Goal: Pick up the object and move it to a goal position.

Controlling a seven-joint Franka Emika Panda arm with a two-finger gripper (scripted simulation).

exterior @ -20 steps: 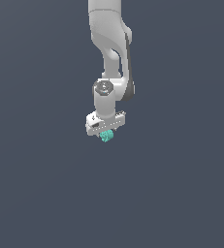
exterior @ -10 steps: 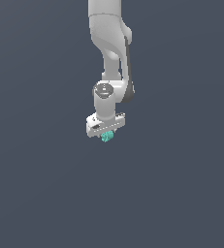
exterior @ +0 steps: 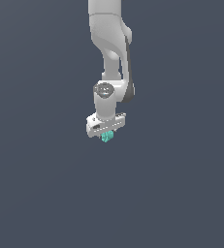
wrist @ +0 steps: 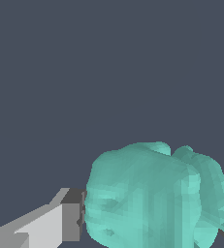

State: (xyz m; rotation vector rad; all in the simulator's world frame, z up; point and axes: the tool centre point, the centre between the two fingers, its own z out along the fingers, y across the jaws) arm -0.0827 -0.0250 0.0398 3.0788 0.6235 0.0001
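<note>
Object: we see a small teal-green, lumpy, knobbly thing (exterior: 106,137) tucked under the arm's hand; in the wrist view the same object (wrist: 152,196) fills the lower part of the frame.
Grip: our white two-fingered gripper (exterior: 106,136) pinches the object, with a grey finger pad (wrist: 71,215) pressed against one flank and a sliver of the other finger at its far side.
Arm: the white, rounded Panda arm (exterior: 111,43) comes down from the top of the exterior view, hand pointing downward.
Surroundings: we see only a plain dark slate-grey background (exterior: 36,193); whether the object is lifted clear of a surface we cannot tell.
Progress: we judge the pick done and the carry left; no goal marker shows, so we cannot say how far remains.
Containers: none visible, so nothing to report inside any.
</note>
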